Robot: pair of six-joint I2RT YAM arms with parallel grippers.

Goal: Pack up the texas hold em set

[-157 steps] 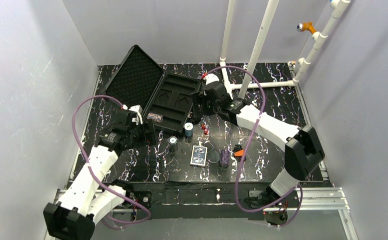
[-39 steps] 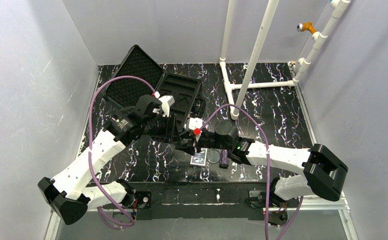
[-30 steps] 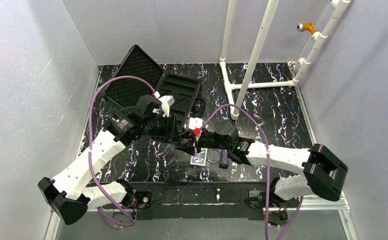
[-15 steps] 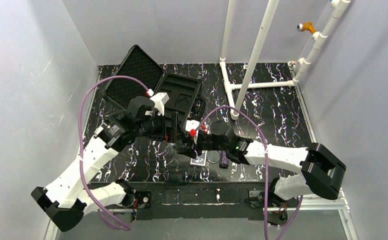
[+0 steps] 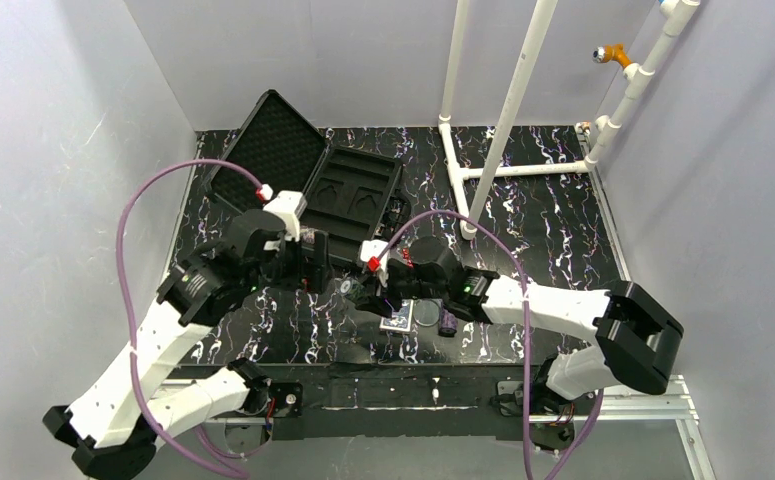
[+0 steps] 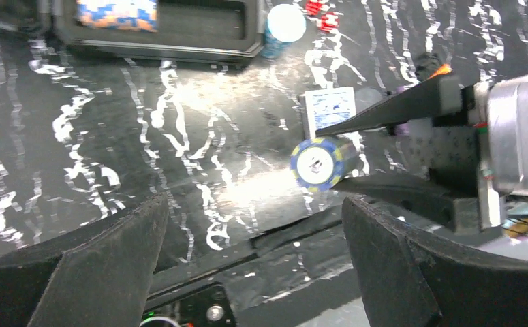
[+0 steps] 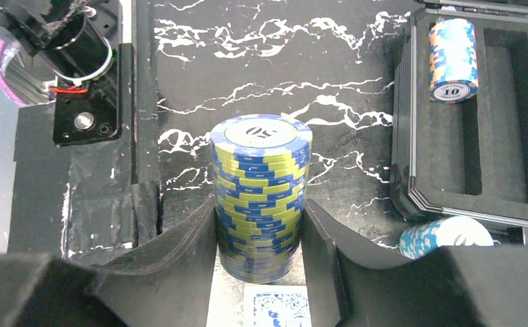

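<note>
Right fingers clamped on blue-yellow chip roll, arm stretched low leftward over table; left fingers spread wide, empty, facing roll.

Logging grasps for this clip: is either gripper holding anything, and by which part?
The right gripper holds the blue-and-yellow chip roll, clamped across its curved sides. The left gripper is open and empty.

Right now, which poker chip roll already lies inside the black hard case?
The orange-and-blue roll marked 10, lying inside the black case. The blue-and-yellow roll is in the right gripper; the light-blue roll stands outside.
</note>
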